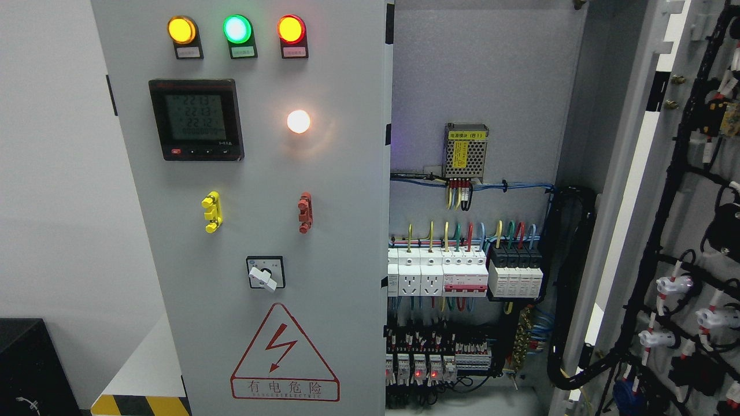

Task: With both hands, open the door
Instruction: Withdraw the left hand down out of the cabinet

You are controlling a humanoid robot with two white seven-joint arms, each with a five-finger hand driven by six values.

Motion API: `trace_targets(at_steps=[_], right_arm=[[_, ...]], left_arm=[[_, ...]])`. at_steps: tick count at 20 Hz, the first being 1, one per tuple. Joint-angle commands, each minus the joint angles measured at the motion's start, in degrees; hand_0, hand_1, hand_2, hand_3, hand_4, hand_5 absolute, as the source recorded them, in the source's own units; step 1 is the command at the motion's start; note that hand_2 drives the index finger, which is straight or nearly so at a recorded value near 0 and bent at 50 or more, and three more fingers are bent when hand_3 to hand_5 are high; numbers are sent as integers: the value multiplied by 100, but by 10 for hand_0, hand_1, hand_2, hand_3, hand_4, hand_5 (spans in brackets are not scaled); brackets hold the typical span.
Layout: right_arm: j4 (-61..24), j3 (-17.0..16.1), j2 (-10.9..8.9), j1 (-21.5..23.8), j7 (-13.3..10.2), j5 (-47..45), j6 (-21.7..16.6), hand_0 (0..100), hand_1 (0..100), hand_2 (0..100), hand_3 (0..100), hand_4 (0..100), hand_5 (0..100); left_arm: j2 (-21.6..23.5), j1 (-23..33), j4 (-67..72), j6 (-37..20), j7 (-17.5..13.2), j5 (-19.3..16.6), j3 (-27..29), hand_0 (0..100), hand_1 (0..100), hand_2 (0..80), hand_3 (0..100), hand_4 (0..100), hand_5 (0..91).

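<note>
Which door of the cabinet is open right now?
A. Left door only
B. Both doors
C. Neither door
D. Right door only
D: the right door is swung wide, showing its wired inner face and the breakers inside, while the left door with the indicator lights is shut. No robot hand is in view.

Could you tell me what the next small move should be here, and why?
Probably bring a hand up to the left door: it looks closed, while the right door already stands swung wide, exposing the breakers. Neither hand is in view, so nothing is gripping yet.
</note>
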Motion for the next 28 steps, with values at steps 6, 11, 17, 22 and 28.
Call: trace_targets(at_steps=[6, 11, 17, 22, 28], right_arm=[[-5710, 259, -70, 1385, -3, -79, -11, 0, 0, 0, 0, 0, 0], [-8391, 786, -149, 2220, -11, -79, -55, 0, 0, 0, 0, 0, 0], [-10450, 1471, -378, 2844, -3, -79, -20, 0, 0, 0, 0, 0, 0], [-11041, 1833, -440, 2907, -3, -88, -54, 0, 0, 0, 0, 0, 0], [-11042, 1955, -519, 1898, -11, -114, -300, 0, 0, 0, 0, 0, 0]], left_arm=[[-1123, 493, 444, 76, 379, -1589, 3226, 0, 0, 0, 0, 0, 0], [-1326, 493, 593, 112, 379, -1957, 3409, 0, 0, 0, 0, 0, 0], [-1555, 467, 619, 112, 387, -2679, 4052, 0, 0, 0, 0, 0, 0], [-1572, 353, 830, 103, 624, -2670, 4061, 0, 0, 0, 0, 0, 0], [-1581, 317, 962, 112, 660, -2732, 4043, 0, 0, 0, 0, 0, 0]])
